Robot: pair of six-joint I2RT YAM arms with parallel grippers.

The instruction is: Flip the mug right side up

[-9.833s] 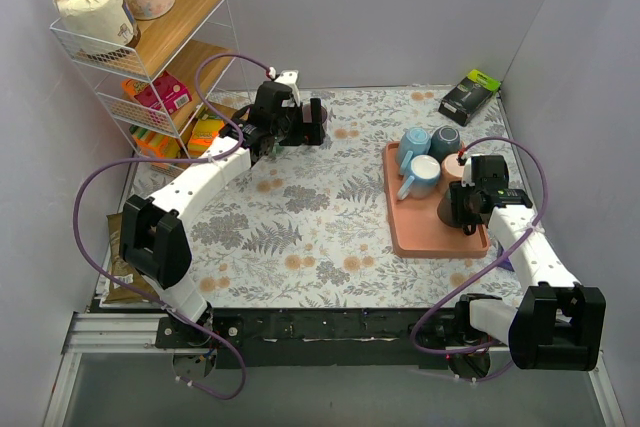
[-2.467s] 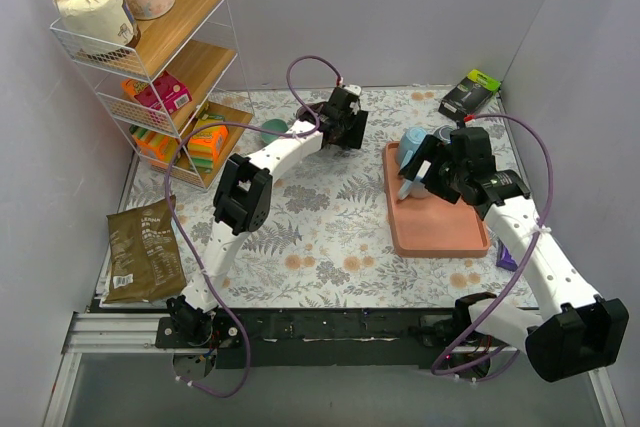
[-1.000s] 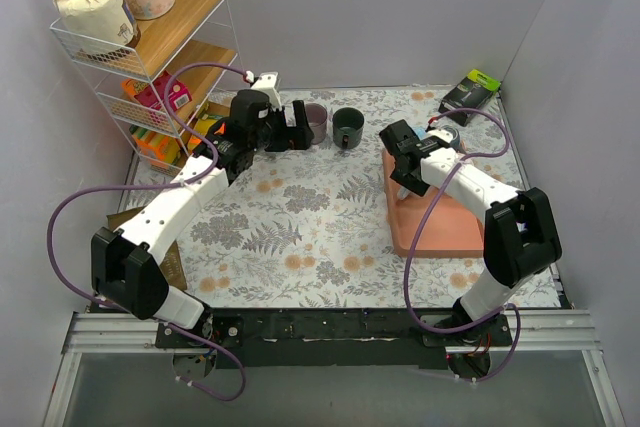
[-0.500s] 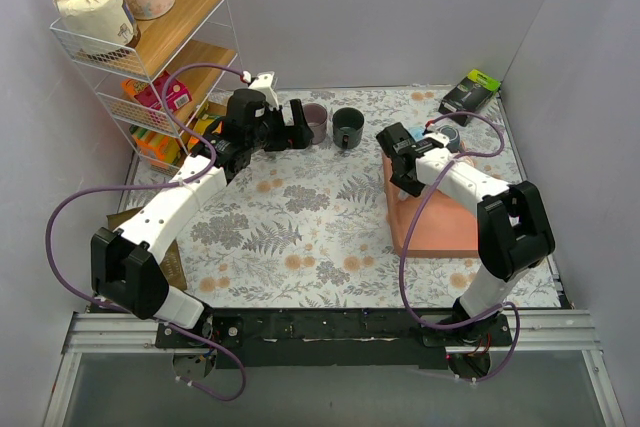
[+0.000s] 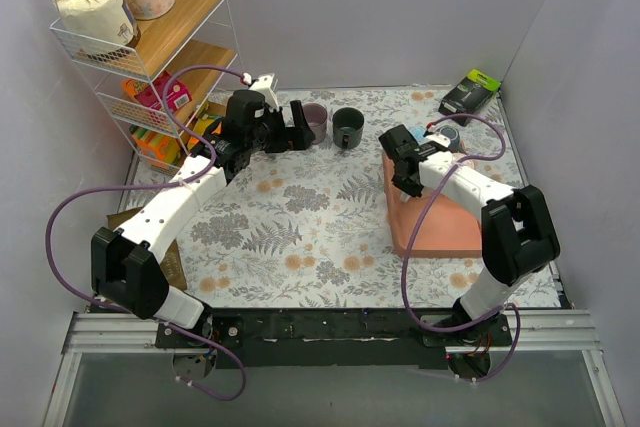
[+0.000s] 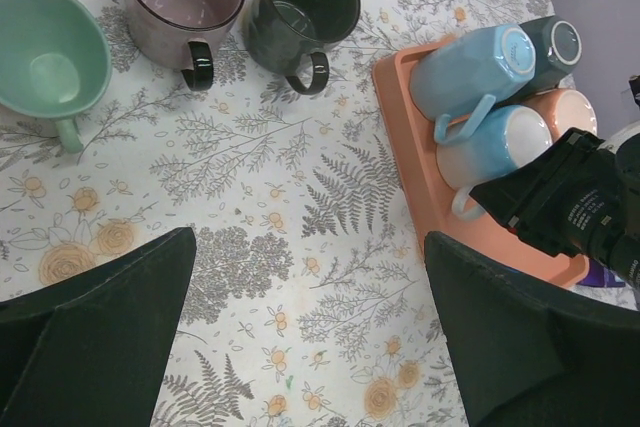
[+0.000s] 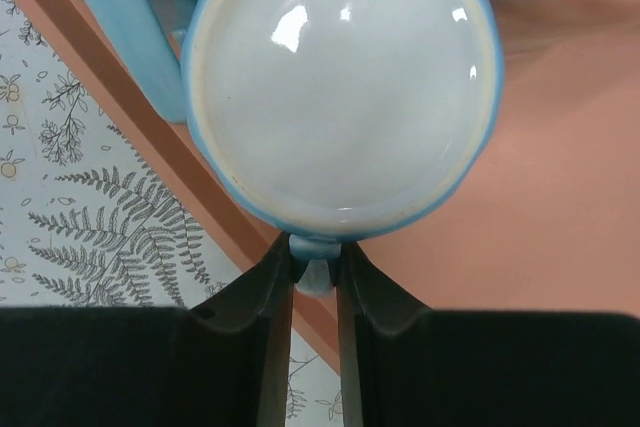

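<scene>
An upside-down light blue mug (image 7: pixel 340 87) with a white base stands on the orange tray (image 7: pixel 560 197). My right gripper (image 7: pixel 315 277) is shut on its handle, at the tray's left edge (image 5: pixel 405 175). The same mug shows in the left wrist view (image 6: pixel 505 142), beside another blue mug (image 6: pixel 470 67), a dark teal mug (image 6: pixel 550 47) and a peach mug (image 6: pixel 570 107), all bottom up. My left gripper (image 6: pixel 310 347) is open and empty, hovering over the cloth near the pink mug (image 5: pixel 316 122).
Three upright mugs stand on the floral cloth at the back: green (image 6: pixel 50 62), pink (image 6: pixel 183 2) and dark green (image 6: pixel 300 7). A wire shelf (image 5: pixel 150 67) with goods stands at the back left. A black box (image 5: pixel 470 95) lies at the back right.
The dark green mug now stands upright beside the pink one, and my left gripper has drawn back open. My right gripper moved from the tray's right side to its left edge.
</scene>
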